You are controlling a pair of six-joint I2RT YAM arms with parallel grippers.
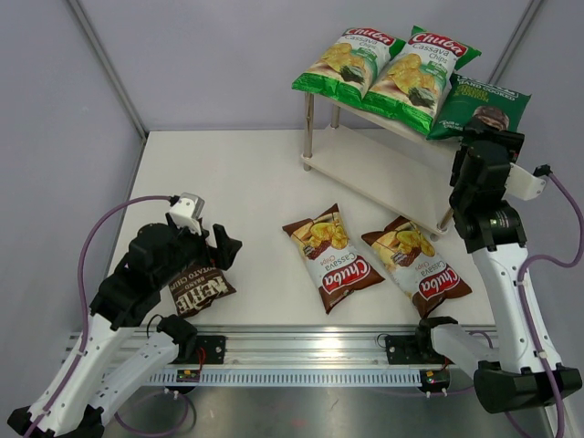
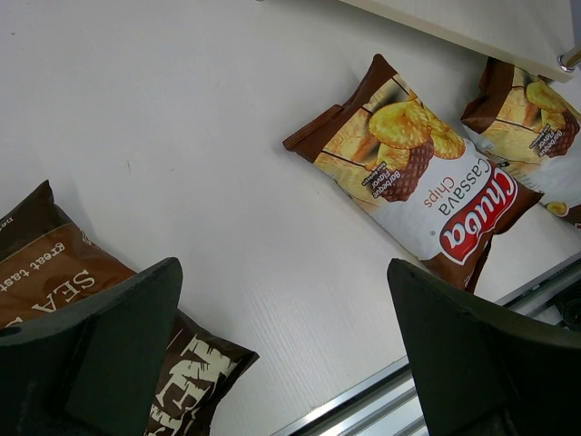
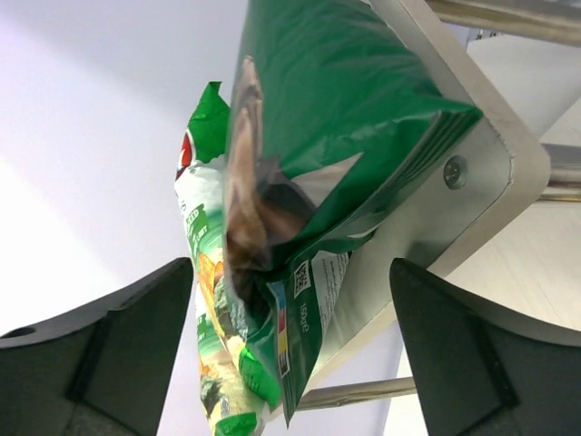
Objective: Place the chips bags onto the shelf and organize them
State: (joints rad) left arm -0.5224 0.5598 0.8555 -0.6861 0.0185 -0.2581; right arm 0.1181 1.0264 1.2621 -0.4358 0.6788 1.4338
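Observation:
Two green Chuba bags (image 1: 347, 57) (image 1: 422, 75) and a dark green portrait bag (image 1: 481, 108) lie on the top board of the shelf (image 1: 383, 151). My right gripper (image 1: 486, 139) is open at the shelf's right end. In the right wrist view the dark green bag (image 3: 336, 118) hangs over the board's corner (image 3: 472, 182) between my wide-open fingers (image 3: 118, 354) without touching them. Two brown-red Chuba bags (image 1: 330, 257) (image 1: 418, 265) lie flat on the table. My left gripper (image 1: 222, 248) is open and empty high above the dark brown Kettle bag (image 1: 196, 294), which also shows beside its left finger (image 2: 195, 381).
The shelf's lower board (image 1: 392, 173) is bare. An aluminium rail (image 1: 310, 351) runs along the table's near edge. Grey walls close the back and sides. The nearer brown-red bag (image 2: 427, 195) lies right of my left gripper (image 2: 283, 272), the other (image 2: 536, 127) under the shelf's edge.

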